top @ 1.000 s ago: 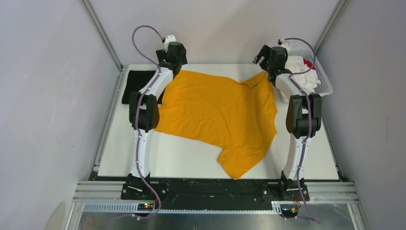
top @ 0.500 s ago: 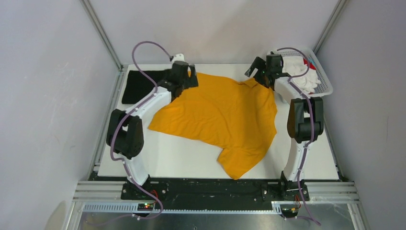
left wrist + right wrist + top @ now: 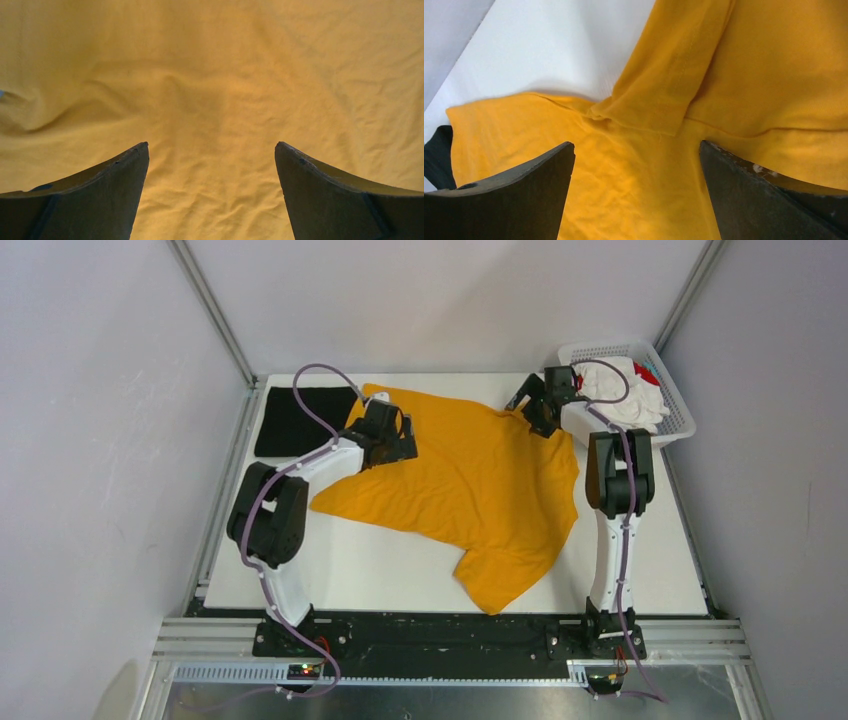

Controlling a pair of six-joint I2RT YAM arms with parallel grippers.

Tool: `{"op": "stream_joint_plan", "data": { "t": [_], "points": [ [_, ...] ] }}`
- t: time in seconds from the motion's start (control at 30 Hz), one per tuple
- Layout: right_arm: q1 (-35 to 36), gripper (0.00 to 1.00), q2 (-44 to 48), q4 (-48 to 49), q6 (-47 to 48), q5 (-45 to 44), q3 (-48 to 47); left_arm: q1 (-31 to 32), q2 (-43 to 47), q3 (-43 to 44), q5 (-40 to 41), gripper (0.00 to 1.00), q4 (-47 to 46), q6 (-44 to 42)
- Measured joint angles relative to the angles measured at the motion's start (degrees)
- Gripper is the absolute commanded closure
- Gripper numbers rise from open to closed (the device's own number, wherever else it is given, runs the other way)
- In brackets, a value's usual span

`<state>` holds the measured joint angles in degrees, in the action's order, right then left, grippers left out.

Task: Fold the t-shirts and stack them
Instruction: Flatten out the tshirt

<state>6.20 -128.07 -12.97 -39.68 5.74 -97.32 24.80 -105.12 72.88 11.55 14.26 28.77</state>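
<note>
Near sleeve: one sleeve of the mustard-orange t-shirt (image 3: 470, 480) trails toward me on the white table (image 3: 380, 560). The body lies spread across the middle, rumpled and skewed.

Left end effector (image 3: 392, 436): open, with nothing between the fingers. A second ago it was out at the shirt's far-left corner. It has since pulled back toward me and inward, and is now over the shirt's left half. That corner lies free on the table.

Right end effector (image 3: 530, 408): also open and holding nothing. It has come in from the far-right edge to the shirt's top edge, beside a turned-over flap.

Meaning: I judge both corners released and the spreading not finished. No fold is made yet and this shirt is not stacked.

Black t-shirt (image 3: 300, 420): far left, just beside the orange one. More of it shows now that the left arm has moved off.

Basket (image 3: 672, 408): at the far right corner, holding the white t-shirt (image 3: 620, 400) with a sliver of red behind it.

Hard to see: the left wrist view is filled with cloth, so I cannot tell whether the fingertips touch it. I cannot say whether the flap is collar or sleeve. The basket's contents are bunched and partly behind the right arm.
</note>
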Motion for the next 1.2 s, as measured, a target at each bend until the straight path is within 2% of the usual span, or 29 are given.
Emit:
{"op": "stream_joint_plan", "data": {
  "t": [0.33,0.63,0.77,0.87,0.97,1.1,1.2],
  "points": [
    [0.0,0.0,-3.89,1.2,-2.36,0.17,-5.35,0.04,-0.96,-7.58,-1.27,0.0,0.02,1.36],
    [0.0,0.01,-8.87,6.6,-6.1,0.63,-10.05,0.04,-0.31,-9.44,-0.81,0.0,-1.92,1.29],
    [0.04,0.01,-15.65,8.17,-8.44,0.17,-19.87,0.04,0.7,-11.04,-0.37,0.0,-2.78,1.29],
    [0.22,0.0,-22.27,8.79,-9.84,-0.98,-31.34,0.04,1.36,-11.91,-0.22,0.0,-3.06,1.29],
    [0.42,0.01,-25.14,9.53,-10.27,-2.25,-37.38,0.04,1.84,-12.5,-0.24,0.0,-3.15,1.29],
    [0.76,0.01,-24.46,10.05,-8.11,-3.1,-37.73,0.04,2.19,-12.92,-0.28,0.0,-3.19,1.29],
    [1.09,0.01,-19.54,9.05,-4.39,-3.06,-30.62,0.04,2.51,-13.09,-0.44,0.0,-2.91,1.27]
  ]
}}
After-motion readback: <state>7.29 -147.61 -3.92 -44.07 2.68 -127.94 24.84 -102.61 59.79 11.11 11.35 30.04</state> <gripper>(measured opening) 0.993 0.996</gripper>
